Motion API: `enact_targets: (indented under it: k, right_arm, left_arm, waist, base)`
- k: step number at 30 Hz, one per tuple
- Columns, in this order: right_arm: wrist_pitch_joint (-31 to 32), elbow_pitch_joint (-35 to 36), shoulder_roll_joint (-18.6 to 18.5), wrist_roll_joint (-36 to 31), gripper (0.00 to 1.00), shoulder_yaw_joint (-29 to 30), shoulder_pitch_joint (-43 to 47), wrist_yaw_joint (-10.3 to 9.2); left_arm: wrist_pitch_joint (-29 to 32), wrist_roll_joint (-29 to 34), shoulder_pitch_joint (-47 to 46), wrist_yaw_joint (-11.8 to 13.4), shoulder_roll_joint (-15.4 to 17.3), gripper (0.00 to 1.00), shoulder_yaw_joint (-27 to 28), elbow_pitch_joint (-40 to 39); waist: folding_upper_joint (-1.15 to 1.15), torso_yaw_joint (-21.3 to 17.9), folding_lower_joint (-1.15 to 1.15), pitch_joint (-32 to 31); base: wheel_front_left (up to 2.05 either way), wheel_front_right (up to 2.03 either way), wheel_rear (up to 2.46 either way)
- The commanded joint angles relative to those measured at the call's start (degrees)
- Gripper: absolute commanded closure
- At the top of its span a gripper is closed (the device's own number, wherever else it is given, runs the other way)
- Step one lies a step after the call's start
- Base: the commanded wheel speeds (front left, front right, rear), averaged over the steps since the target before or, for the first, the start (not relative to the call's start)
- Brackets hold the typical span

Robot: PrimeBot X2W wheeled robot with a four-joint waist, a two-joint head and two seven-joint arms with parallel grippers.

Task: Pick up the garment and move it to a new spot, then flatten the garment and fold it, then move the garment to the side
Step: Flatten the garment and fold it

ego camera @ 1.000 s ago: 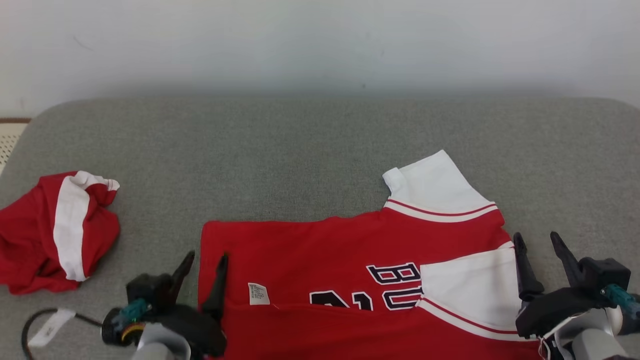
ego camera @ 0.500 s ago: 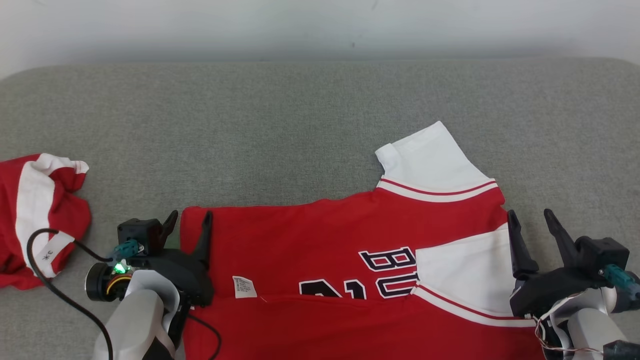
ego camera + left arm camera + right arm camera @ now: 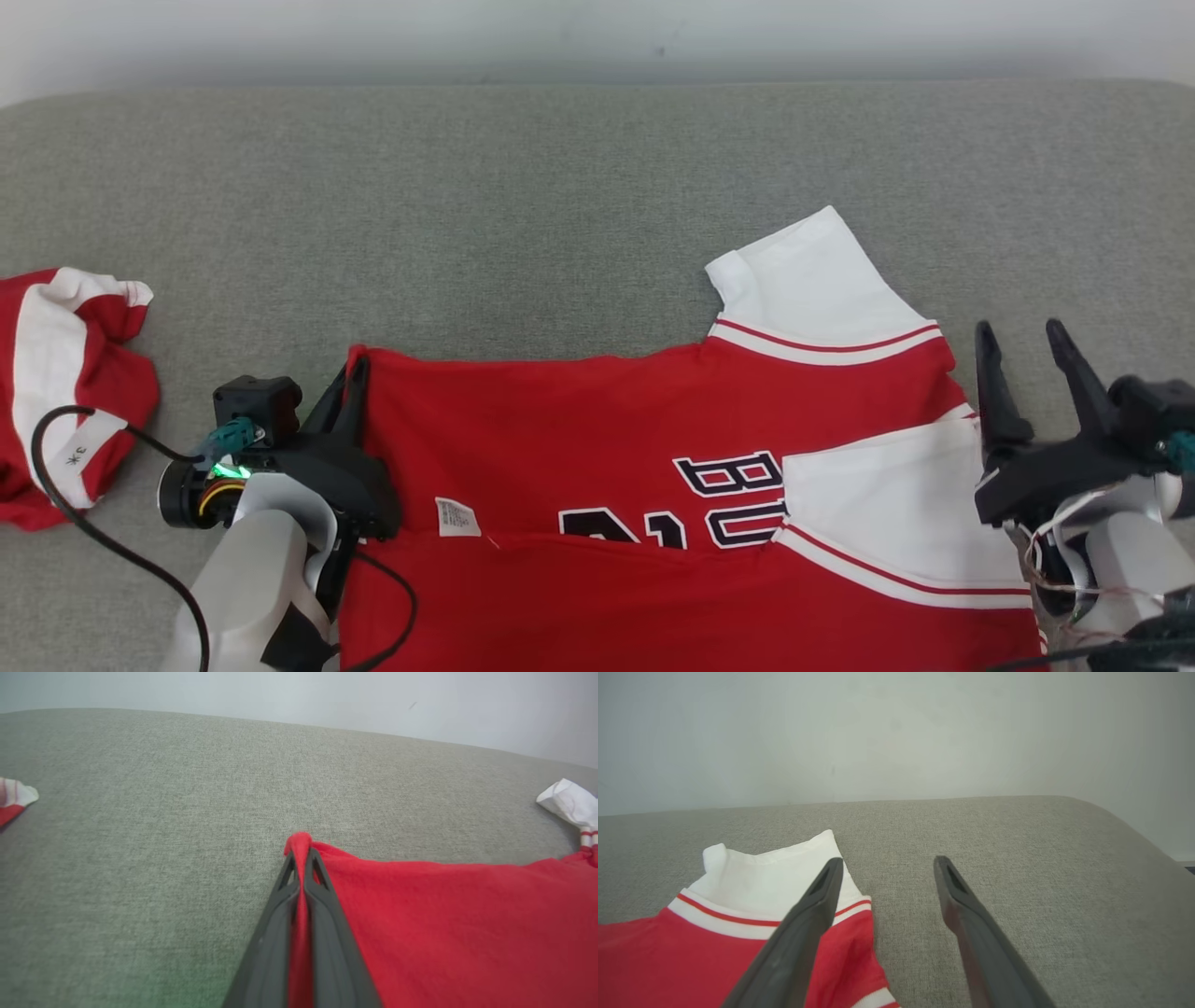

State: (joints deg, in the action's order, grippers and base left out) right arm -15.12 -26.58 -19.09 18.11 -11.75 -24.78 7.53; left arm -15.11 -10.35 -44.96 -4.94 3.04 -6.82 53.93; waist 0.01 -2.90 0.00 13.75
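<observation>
I count two garments on the grey padded surface (image 3: 523,215): the red jersey (image 3: 579,429) spread in front of me, and one crumpled red-and-white garment (image 3: 65,373) well apart at the far left. There are two grippers and one white care label (image 3: 457,516), its print too small to read. On the jersey I read dark letters "BU" (image 3: 738,471); the figures beneath are half hidden by a fold, perhaps "21". The jersey's long axis runs left to right across my head view, with one white sleeve (image 3: 812,280) pointing away toward the wall. My left gripper (image 3: 301,858) is pinched tight on the jersey's far left corner. My right gripper (image 3: 1019,327) stands wide apart, holding nothing, just beside the jersey's right edge
</observation>
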Motion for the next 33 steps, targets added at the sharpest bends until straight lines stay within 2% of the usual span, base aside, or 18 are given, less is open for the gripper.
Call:
enact_targets:
  k: [1, 7, 15, 22, 33]
  right_arm:
    - [-0.02, -0.45, -0.48, 0.86, 0.00, -0.54, -1.19, -0.08]
    - [0.43, -7.92, -3.84, 4.99, 0.00, -7.03, -9.55, -0.08]
    - [6.93, -18.10, -6.98, 11.99, 0.00, -15.76, -21.26, -0.08]
    - [12.50, -23.86, -7.79, 17.53, 0.00, -21.65, -28.28, -0.08]
    - [14.57, -29.56, -9.00, 22.98, 0.00, -27.37, -33.74, -0.08]
  left_arm:
    - [-0.05, 0.60, 0.91, 0.23, 0.21, 1.00, 0.08, -0.57]
    - [-0.05, -0.45, 3.59, -0.43, -0.05, 1.00, -2.09, -5.36]
    - [-0.05, -6.39, 5.04, 0.52, -0.08, 1.00, -9.67, -10.55]
    - [-0.05, -9.79, 4.09, 1.98, -0.11, 1.00, -13.56, -13.13]
    - [-0.06, -12.85, 2.65, 3.04, -0.09, 1.00, -17.32, -15.11]
  waist:
    - [-0.01, 0.58, 0.00, 0.26]
    - [-0.01, 3.33, 0.00, 1.16]
    - [-0.01, 7.09, 0.00, 3.26]
    - [-0.01, 8.71, 0.00, 5.66]
    - [-0.01, 10.74, 0.00, 8.14]
  base:
    - [0.00, 0.00, 0.00]
    - [0.00, 0.00, 0.00]
    - [0.00, 0.00, 0.00]
    - [0.00, 0.00, 0.00]
    - [0.00, 0.00, 0.00]
